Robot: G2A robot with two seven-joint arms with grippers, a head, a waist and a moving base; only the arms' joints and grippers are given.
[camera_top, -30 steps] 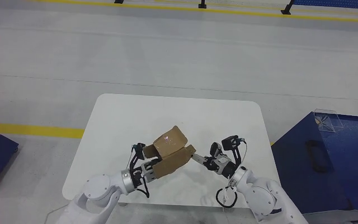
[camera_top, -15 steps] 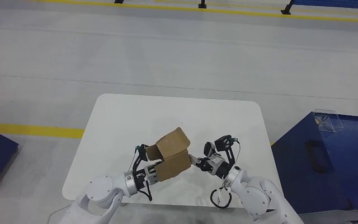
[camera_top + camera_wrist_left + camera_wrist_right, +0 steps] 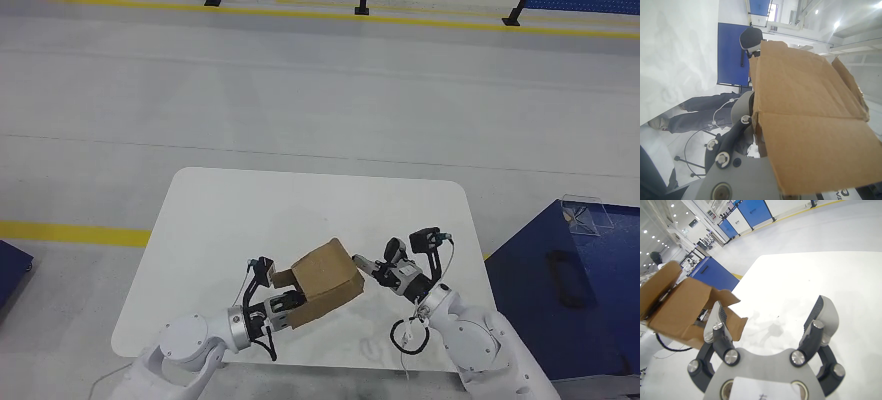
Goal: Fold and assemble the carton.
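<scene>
The brown carton point(image 3: 325, 280) hangs above the front middle of the white table point(image 3: 260, 210), opened into a box shape with loose end flaps. My left gripper point(image 3: 281, 300) is at its left end, shut on a lower panel; in the left wrist view the carton point(image 3: 806, 113) covers most of the gripper point(image 3: 755, 125), with one finger point(image 3: 738, 128) showing beside it. My right gripper point(image 3: 368, 267) sits at the carton's right end, open. In the right wrist view the gripper point(image 3: 768, 311) holds nothing, and one finger point(image 3: 720, 313) lies against a flap of the carton point(image 3: 679, 306).
A blue cabinet point(image 3: 565, 290) stands off the table's right side. The table's front edge point(image 3: 330, 360) runs just below both arms. The back half of the table is bare white surface point(image 3: 800, 275).
The carton has turned and squared up from a flatter fold into a box shape. My right gripper has stayed open and shifted slightly right and back.
</scene>
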